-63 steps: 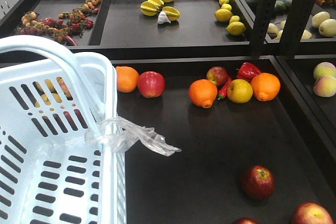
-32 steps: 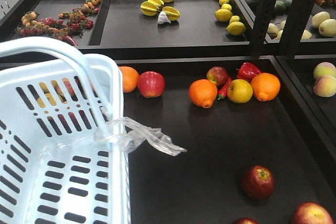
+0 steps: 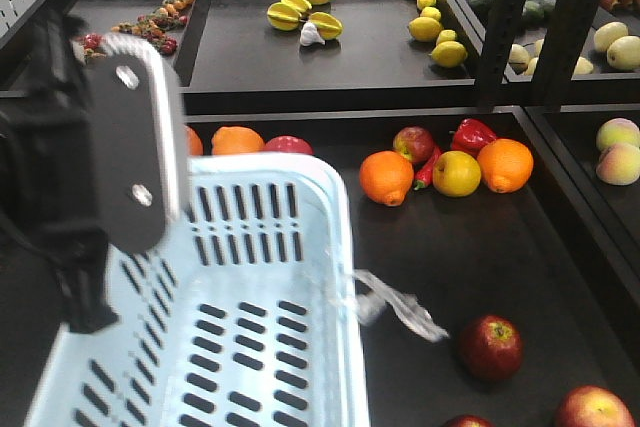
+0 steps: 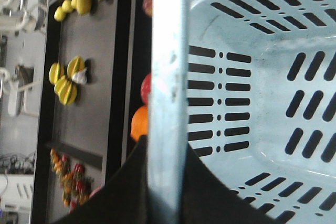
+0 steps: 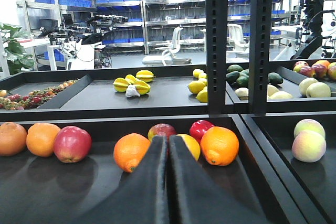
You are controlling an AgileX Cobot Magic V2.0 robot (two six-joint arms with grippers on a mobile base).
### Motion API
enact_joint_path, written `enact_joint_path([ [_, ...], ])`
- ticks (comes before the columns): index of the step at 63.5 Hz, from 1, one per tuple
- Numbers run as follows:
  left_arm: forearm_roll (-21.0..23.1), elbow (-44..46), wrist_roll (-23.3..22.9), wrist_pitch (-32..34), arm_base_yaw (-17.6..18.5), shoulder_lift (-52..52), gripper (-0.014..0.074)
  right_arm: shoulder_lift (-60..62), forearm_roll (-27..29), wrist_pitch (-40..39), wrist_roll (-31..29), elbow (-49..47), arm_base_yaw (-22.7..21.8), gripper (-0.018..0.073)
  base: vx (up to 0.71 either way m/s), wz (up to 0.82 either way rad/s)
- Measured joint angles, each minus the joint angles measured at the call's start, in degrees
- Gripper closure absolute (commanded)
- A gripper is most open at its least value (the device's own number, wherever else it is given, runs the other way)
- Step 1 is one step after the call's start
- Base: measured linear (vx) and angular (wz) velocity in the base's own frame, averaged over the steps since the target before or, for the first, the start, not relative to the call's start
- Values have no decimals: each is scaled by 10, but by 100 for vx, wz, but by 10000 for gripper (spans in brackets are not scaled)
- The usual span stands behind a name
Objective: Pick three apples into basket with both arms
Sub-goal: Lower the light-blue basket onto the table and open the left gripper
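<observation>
The pale blue basket (image 3: pixel 250 307) hangs tilted at the left middle, with a clear plastic scrap (image 3: pixel 400 309) trailing from its right rim. My left arm (image 3: pixel 95 167), black with a grey block, looms over the basket's left side. In the left wrist view my left gripper (image 4: pixel 167 148) is shut on the basket's hoop handle (image 4: pixel 168 66), with the slotted inside of the basket (image 4: pixel 262 77) to its right. Three dark red apples lie at the front right: one (image 3: pixel 491 347) just right of the scrap, one (image 3: pixel 593 407) in the corner, one (image 3: pixel 467 422) at the bottom edge. My right gripper (image 5: pixel 168 145) is shut and holds nothing.
Along the tray's back sit four oranges (image 3: pixel 386 177) (image 3: pixel 505 164), a yellow apple (image 3: pixel 457 173), a red pepper (image 3: pixel 472 134) and a reddish apple (image 3: pixel 413 144). A pink-red apple (image 3: pixel 288 144) peeks over the basket rim. Black shelf posts (image 3: pixel 510 17) rise at the right.
The basket has swung to the right and turned, covering the pink-red apple. My left arm has come into the front view. The plastic scrap now trails close to the nearest dark apple.
</observation>
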State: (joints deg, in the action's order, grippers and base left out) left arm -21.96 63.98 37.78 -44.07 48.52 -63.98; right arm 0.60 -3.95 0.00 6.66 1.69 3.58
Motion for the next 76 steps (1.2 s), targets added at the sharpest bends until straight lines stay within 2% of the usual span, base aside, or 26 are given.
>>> enact_joint_path([
  [14, -6, -103, -6, 157, -34, -33, 603, 0, 0, 0, 0, 0, 0, 568, 0, 0],
  [25, -11, -121, -34, 232, -73, -84, 603, 0, 0, 0, 0, 0, 0, 568, 0, 0],
  [34, -20, -121, -38, 269, -84, -127, 603, 0, 0, 0, 0, 0, 0, 568, 0, 0],
  [48, -70, -121, -52, 292, -84, -204, 603, 0, 0, 0, 0, 0, 0, 568, 0, 0],
  [57, -75, -121, -83, 339, -84, -238, 603, 0, 0, 0, 0, 0, 0, 568, 0, 0],
  [65, -77, -121, -89, 372, -84, -261, 603, 0, 0, 0, 0, 0, 0, 568, 0, 0],
  [76, -81, -115, -108, 398, -108, -279, 603, 0, 0, 0, 0, 0, 0, 568, 0, 0],
])
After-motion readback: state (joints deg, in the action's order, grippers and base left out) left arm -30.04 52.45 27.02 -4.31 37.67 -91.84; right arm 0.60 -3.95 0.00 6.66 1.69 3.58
